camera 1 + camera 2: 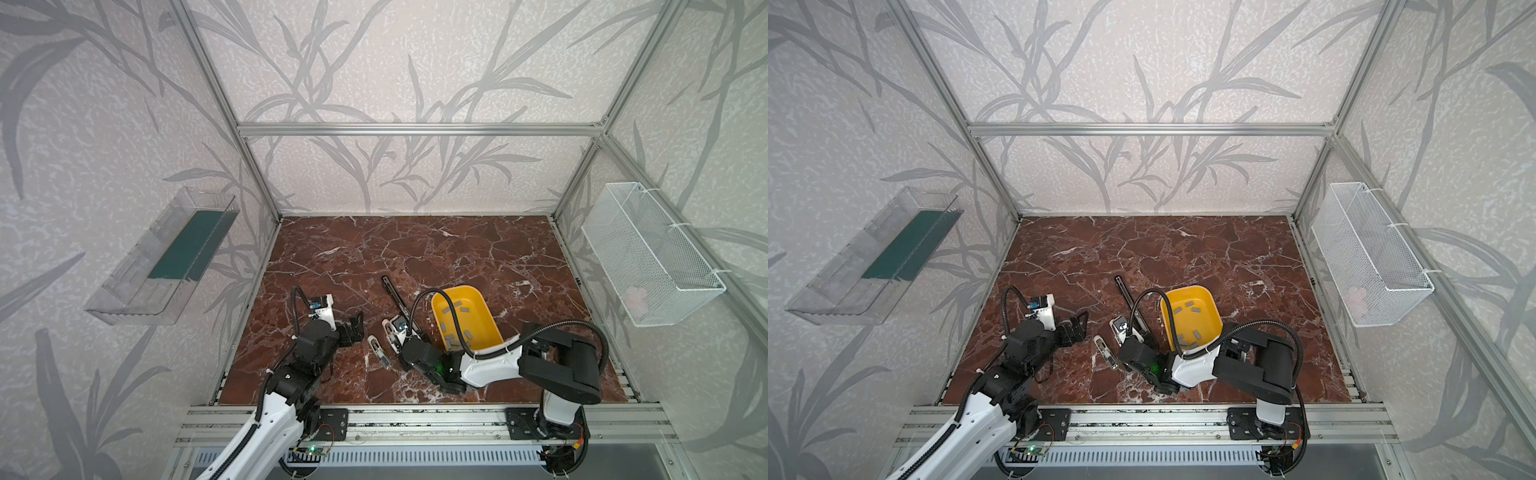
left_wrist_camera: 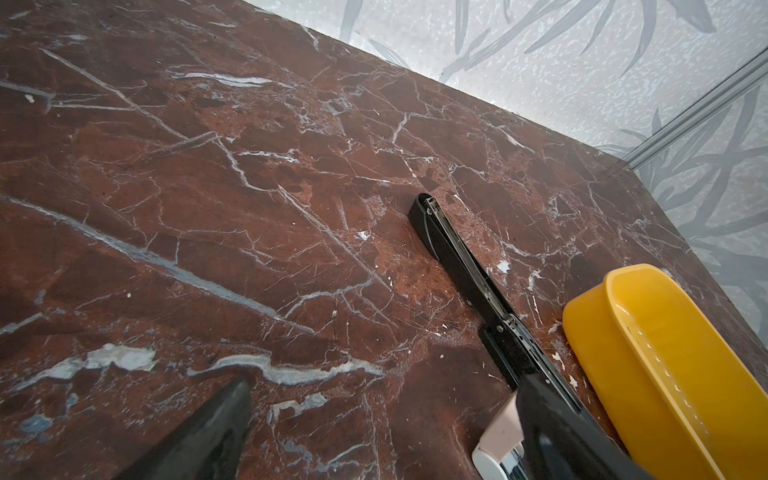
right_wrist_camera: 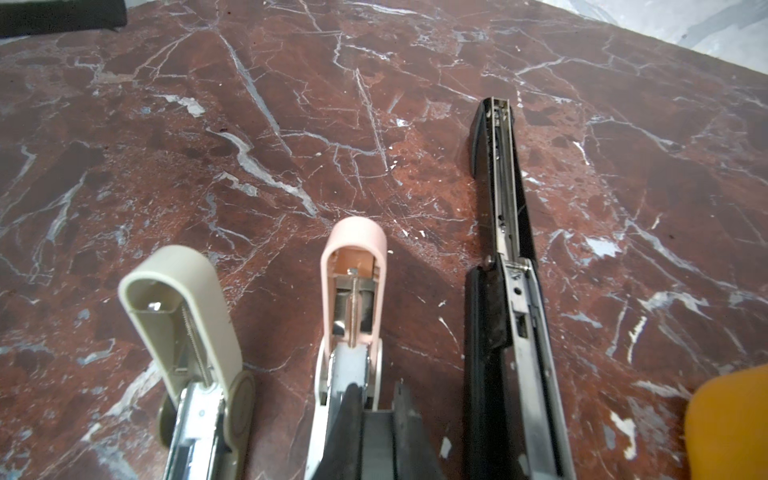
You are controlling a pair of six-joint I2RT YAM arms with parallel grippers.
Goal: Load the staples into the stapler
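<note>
Pink plastic stapler [image 3: 353,249] sat flipped open under the closed right gripper [image 3: 376,401], loading I guess; left gripper [image 1: 353,328] gaped at nine o'clock; alignment next.

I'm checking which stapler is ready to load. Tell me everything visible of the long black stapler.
The long black stapler is the longest of three: a slim body that looks like black plastic, with a silvery metal channel. It is swung fully open, both halves in line at the hinge, flat on the red marble table, channel up. Whether it is loaded is unclear. It lies between the pink stapler and the yellow tray, close to the tray; contact cannot be told.
</note>
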